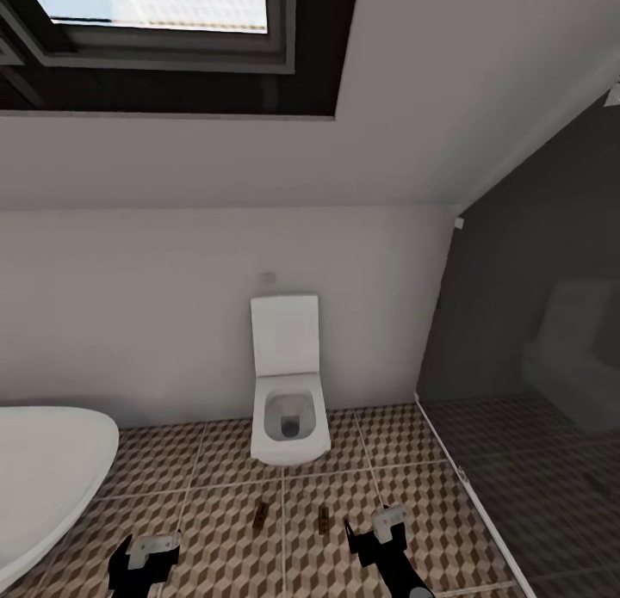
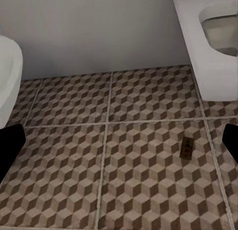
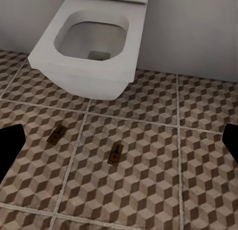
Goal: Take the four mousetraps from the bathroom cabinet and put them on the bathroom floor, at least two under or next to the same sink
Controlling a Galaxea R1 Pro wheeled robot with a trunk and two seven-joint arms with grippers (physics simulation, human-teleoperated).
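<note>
Two mousetraps lie flat on the cube-patterned bathroom floor (image 1: 232,495) in front of the toilet: one (image 1: 262,514) to the left, the other (image 1: 323,519) to the right. In the right wrist view they are the first (image 3: 57,134) and the second (image 3: 115,154). The left wrist view holds one mousetrap (image 2: 187,146). My left gripper (image 1: 148,553) (image 2: 121,140) and right gripper (image 1: 375,529) (image 3: 121,140) hover open above the tiles, nothing between the fingers. The cabinet and the bathroom sink are out of view.
A white toilet (image 1: 288,400) stands against the back wall. A white bathtub (image 1: 43,469) curves in at the left. A dark glass partition (image 1: 534,391) closes the right side, under a sloped ceiling with a skylight (image 1: 164,13).
</note>
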